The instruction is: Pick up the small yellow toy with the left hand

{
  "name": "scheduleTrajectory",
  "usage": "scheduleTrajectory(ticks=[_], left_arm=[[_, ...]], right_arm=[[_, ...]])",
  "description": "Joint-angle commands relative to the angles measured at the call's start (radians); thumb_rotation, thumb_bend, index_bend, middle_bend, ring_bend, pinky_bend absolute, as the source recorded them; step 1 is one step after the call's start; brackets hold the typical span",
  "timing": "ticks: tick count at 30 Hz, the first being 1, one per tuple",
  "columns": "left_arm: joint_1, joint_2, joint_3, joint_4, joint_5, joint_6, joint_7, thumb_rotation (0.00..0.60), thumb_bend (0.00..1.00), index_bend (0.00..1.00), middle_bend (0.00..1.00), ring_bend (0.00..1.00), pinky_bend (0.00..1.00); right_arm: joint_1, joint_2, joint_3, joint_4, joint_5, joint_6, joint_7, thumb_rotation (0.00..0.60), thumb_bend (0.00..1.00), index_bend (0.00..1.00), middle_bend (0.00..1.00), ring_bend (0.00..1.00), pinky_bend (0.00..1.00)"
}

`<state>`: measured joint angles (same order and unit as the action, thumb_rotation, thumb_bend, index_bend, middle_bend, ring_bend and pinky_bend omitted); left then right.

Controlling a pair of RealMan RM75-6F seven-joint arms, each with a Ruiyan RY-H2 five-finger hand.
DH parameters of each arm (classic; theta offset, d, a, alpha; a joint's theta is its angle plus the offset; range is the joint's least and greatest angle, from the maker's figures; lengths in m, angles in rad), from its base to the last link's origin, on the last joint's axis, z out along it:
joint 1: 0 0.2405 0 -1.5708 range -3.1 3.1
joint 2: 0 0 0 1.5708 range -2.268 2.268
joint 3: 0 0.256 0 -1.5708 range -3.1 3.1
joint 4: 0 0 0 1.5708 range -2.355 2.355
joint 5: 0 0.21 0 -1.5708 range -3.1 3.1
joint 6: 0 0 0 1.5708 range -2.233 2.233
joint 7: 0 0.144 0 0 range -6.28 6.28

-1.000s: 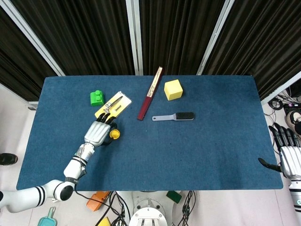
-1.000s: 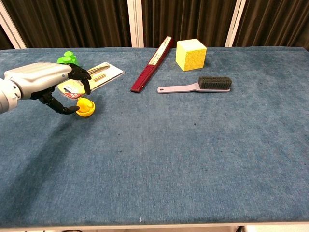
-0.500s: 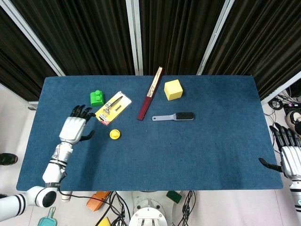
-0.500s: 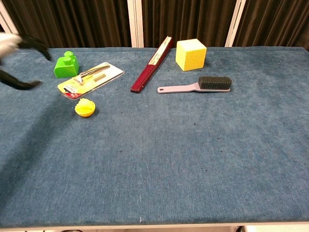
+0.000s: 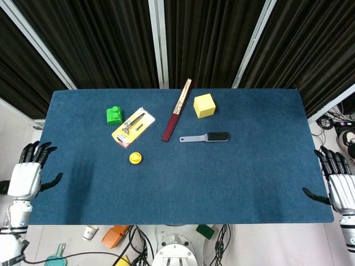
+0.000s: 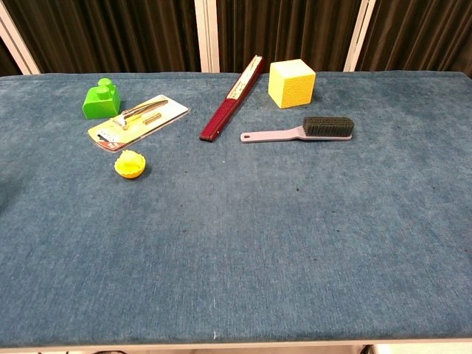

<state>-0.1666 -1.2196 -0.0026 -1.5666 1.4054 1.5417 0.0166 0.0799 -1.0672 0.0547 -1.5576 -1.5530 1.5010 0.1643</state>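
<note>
Yellow toy on table, left hand empty, fingers spread

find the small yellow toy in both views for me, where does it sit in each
Head view: the small yellow toy lies left of centre on the blue table, just below the yellow packaged card.
Chest view: it sits at the left, in front of the same card.
Shared landmark: the green block, beside the card's far end in both.
</note>
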Motion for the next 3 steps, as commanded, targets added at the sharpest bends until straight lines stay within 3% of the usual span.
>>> scheduleTrajectory(ticks=[1, 3], left_arm=[[0.055, 0.020, 0.039, -0.003, 0.036, 0.046, -0.031, 0.600, 0.24, 0.19, 0.12, 0.02, 0.00], [0.075, 0.021, 0.045, 0.003, 0.046, 0.061, -0.044, 0.600, 0.24, 0.19, 0.12, 0.03, 0.00]], right_arm=[[0.002, -0.001, 0.000, -0.002, -0.003, -0.001, -0.004, 0.600, 0.22, 0.00, 0.00, 0.00, 0.02], [0.005, -0.001, 0.000, -0.005, -0.007, -0.001, -0.007, 0.600, 0.22, 0.00, 0.00, 0.00, 0.02]])
